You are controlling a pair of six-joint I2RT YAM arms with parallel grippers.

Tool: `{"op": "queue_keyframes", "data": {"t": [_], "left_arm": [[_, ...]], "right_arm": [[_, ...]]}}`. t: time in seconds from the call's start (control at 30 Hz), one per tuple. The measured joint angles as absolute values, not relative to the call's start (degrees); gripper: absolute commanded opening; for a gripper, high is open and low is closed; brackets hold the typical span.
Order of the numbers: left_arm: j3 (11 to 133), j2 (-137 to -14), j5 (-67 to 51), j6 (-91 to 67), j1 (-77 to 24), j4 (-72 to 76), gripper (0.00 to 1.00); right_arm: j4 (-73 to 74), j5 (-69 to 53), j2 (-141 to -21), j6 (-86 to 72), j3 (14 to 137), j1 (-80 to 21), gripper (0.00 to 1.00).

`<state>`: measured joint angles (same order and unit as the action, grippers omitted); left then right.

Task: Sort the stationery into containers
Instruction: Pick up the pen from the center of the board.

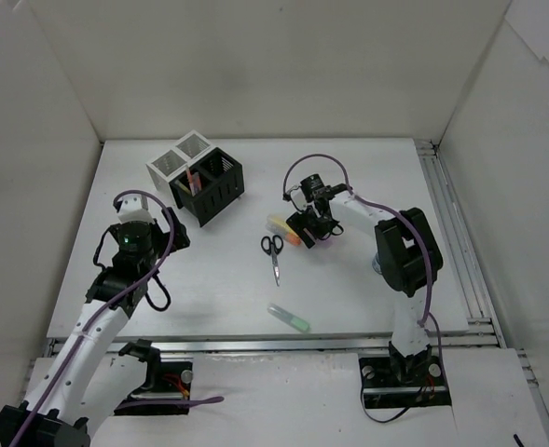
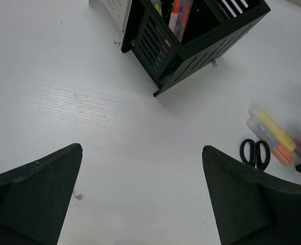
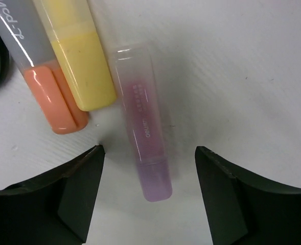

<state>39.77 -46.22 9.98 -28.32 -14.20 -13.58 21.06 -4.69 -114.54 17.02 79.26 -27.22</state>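
We are picking up the slim translucent purple plastic pen (image 3: 142, 127), which is lying right of centre beside the chunky yellow highlighter (image 3: 81, 61). Our right gripper (image 3: 147, 150) is straddling it, jaws apart and not touching. Next we need a square squeeze. Our left gripper (image 2: 141, 150) is hanging wide and empty.

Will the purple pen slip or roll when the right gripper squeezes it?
Likely stiff and light: the purple pen looks like slim plastic. Its glossy, rounded body may roll or slip, though the right gripper straddles it.
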Motion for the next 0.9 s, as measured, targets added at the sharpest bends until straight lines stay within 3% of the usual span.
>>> {"op": "queue_keyframes", "data": {"t": [0.17, 0.33, 0.4, 0.7, 0.9], "left_arm": [[39.79, -44.58, 7.18, -25.17, -14.2, -13.28, 1.0], [40.18, -44.31, 4.1, -21.61, -14.2, -12.36, 0.99], [40.38, -44.14, 3.11, -20.97, -14.2, -11.92, 1.0], [40.45, -41.8, 2.04, -21.32, -14.2, -12.08, 0.99], [39.68, -36.03, 6.9, -24.73, -14.2, -16.29, 1.0]], "right_arm": [[22.76, -10.5, -114.54, 17.06, 78.72, -24.12, 0.5], [23.16, -13.89, -113.62, 16.78, 77.34, -22.5, 0.12], [23.38, -14.37, -112.75, 16.12, 76.23, -22.55, 0.06], [27.83, -3.6, -106.59, 19.18, 77.23, -25.63, 0.01], [30.61, 9.3, -105.86, 32.25, 94.02, -33.19, 0.0]]}}
